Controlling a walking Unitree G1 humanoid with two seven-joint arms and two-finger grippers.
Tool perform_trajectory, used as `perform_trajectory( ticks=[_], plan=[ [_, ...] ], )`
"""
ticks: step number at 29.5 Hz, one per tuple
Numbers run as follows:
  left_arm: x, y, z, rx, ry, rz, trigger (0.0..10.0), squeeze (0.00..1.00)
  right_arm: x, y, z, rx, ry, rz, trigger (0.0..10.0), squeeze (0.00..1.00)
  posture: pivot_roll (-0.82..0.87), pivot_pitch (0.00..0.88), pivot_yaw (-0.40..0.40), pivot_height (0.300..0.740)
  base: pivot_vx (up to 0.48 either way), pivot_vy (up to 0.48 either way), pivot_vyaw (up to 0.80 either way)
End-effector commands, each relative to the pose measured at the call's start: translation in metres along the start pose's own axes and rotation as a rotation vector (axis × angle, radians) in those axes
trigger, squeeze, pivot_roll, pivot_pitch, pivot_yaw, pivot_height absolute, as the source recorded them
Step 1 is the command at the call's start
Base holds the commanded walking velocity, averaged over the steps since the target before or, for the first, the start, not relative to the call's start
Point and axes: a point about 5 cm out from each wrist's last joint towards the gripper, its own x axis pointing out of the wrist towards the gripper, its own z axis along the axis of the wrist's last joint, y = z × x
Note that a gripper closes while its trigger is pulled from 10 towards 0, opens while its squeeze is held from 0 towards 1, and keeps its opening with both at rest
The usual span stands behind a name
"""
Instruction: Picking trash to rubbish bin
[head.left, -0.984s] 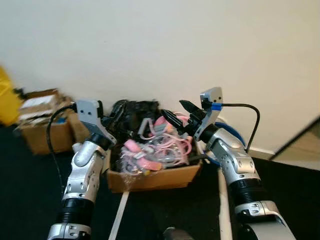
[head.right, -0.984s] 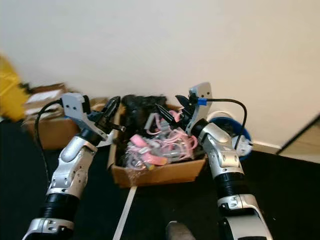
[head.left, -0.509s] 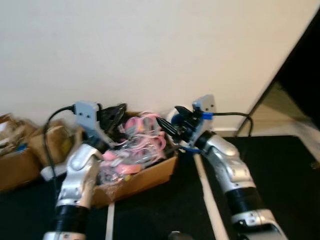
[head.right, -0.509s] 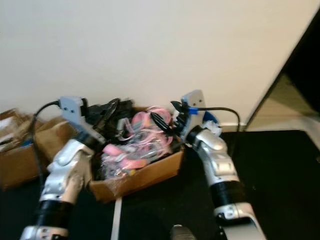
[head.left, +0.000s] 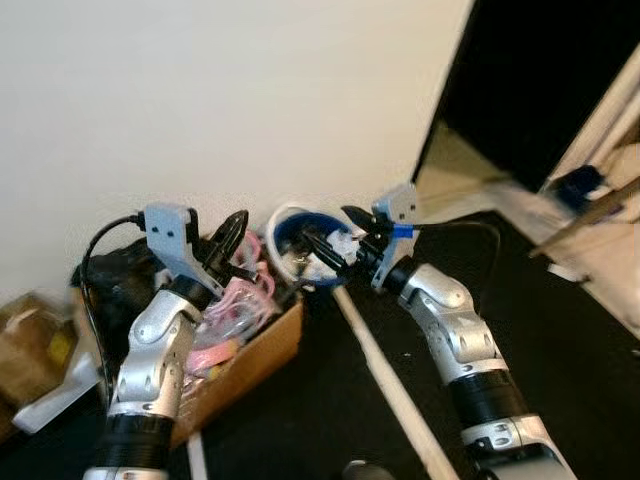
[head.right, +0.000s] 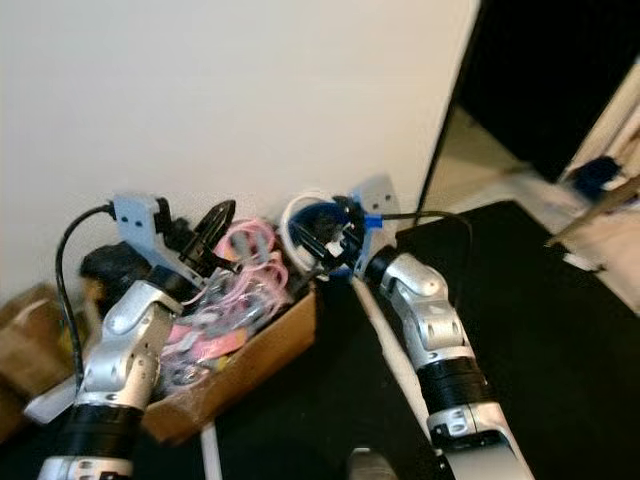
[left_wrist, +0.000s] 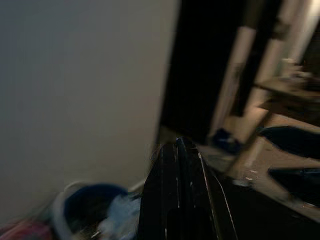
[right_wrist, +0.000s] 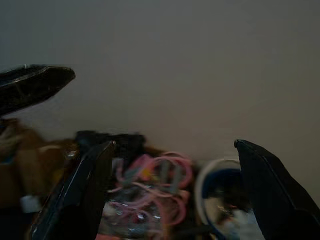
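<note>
Right claw (head.left: 335, 238) released, empty, before blue bin (head.left: 292, 226) | left claw (head.left: 232, 232) clenched, empty | pink trash (head.right: 240, 285) in cardboard box (head.right: 262, 350): judged light, soft, tangled; grip a loop.

A cardboard box (head.left: 255, 350) sat on the floor against the wall (head.left: 200, 100), with a tangle of tubing (head.left: 235, 300) lying in it. At the box's two o'clock stood a rubbish bin (head.left: 290, 222), touching its corner. A doorway (head.left: 540, 80) lay further off at two o'clock, and a smaller box (head.left: 30, 345) at nine o'clock.
</note>
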Motion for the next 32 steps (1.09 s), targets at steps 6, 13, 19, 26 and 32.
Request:
perform_trajectory(
  ticks=[6, 13, 19, 26, 32],
  plan=[
    [0.005, -0.002, -0.003, -0.021, 0.014, -0.015, 10.0, 0.00, -0.003, 0.000, -0.006, 0.000, 0.027, 0.021, 10.0, 0.00, 0.01, 0.000, 0.009, 0.740, 0.000, 0.000, -0.80],
    [0.010, -0.003, -0.003, -0.038, 0.014, -0.032, 10.0, 0.00, -0.002, -0.004, -0.007, -0.004, 0.036, 0.019, 10.0, 0.00, 0.01, 0.000, -0.007, 0.740, 0.000, 0.000, -0.80],
    [0.009, -0.003, -0.004, -0.045, 0.009, -0.017, 10.0, 0.00, -0.004, -0.006, -0.008, 0.018, 0.037, 0.017, 10.0, 0.00, 0.01, 0.000, -0.013, 0.740, 0.000, 0.000, -0.80],
    [0.008, 0.001, -0.007, -0.036, 0.030, 0.000, 10.0, 0.00, -0.003, -0.006, -0.008, 0.021, 0.034, 0.015, 10.0, 0.00, 0.01, 0.000, -0.011, 0.740, 0.000, 0.000, -0.80],
    [0.000, 0.018, -0.008, 0.041, 0.023, 0.151, 10.0, 0.00, -0.002, -0.008, -0.007, 0.029, 0.020, -0.007, 10.0, 0.00, 0.01, 0.000, -0.014, 0.740, 0.000, 0.000, -0.80]
  ],
)
